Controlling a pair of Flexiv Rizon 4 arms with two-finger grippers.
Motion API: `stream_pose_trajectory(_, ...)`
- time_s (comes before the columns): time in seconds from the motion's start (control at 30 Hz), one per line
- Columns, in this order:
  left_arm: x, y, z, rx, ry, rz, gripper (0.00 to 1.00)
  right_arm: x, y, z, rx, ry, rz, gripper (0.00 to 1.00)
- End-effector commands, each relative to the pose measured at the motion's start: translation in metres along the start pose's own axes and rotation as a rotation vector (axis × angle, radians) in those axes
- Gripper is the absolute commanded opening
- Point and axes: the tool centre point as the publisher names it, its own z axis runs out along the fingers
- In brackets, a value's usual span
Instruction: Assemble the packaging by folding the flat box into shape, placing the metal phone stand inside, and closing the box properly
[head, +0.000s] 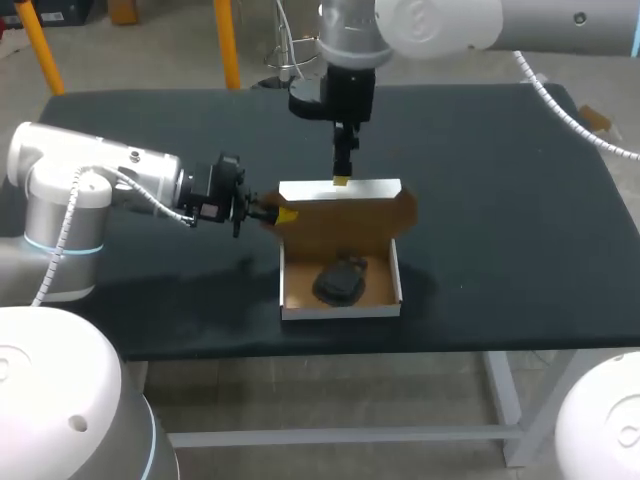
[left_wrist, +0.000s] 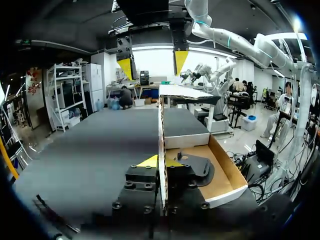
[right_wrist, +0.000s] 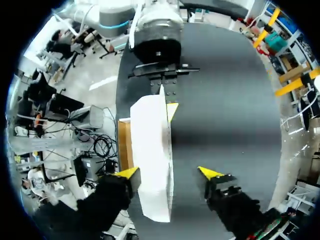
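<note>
The box (head: 340, 300) is white outside and brown inside, and it lies in the middle of the table with its lid (head: 345, 212) standing upright at the back. The dark metal phone stand (head: 340, 281) lies inside the tray. My left gripper (head: 283, 214) is shut on the lid's left edge; in the left wrist view the cardboard edge (left_wrist: 161, 125) runs up between its yellow tips (left_wrist: 161, 162), with the stand (left_wrist: 197, 166) beside it. My right gripper (head: 342, 181) hangs over the lid's white top flap (right_wrist: 152, 150). Its fingers (right_wrist: 169, 173) stand wide open astride the flap.
The dark table top (head: 500, 200) stretches to the right of the box and behind it. My left arm's white body (head: 90, 180) lies low over the table's left part. The front edge of the table is just below the box.
</note>
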Motion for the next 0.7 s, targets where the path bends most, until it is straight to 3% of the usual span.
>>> stream_pose_trajectory(0.03, 0.000, 0.001, 0.001, 0.001, 0.002, 0.000, 0.00, 0.008, -0.015, -0.017, -0.046, -0.045, 0.075, 1.00)
stream_pose_trajectory(0.2, 0.000, 0.001, 0.001, 0.001, 0.002, 0.000, 0.00, 0.004, -0.025, -0.030, -0.022, -0.093, 0.240, 1.00)
stream_pose_trajectory(0.27, 0.000, 0.001, 0.001, 0.001, 0.002, 0.000, 0.00, 0.006, -0.031, -0.035, 0.000, -0.164, 0.296, 1.00)
stream_pose_trajectory(0.7, 0.000, 0.001, 0.001, 0.001, 0.002, 0.000, 0.00, 0.006, -0.031, -0.035, 0.000, -0.164, 0.296, 1.00)
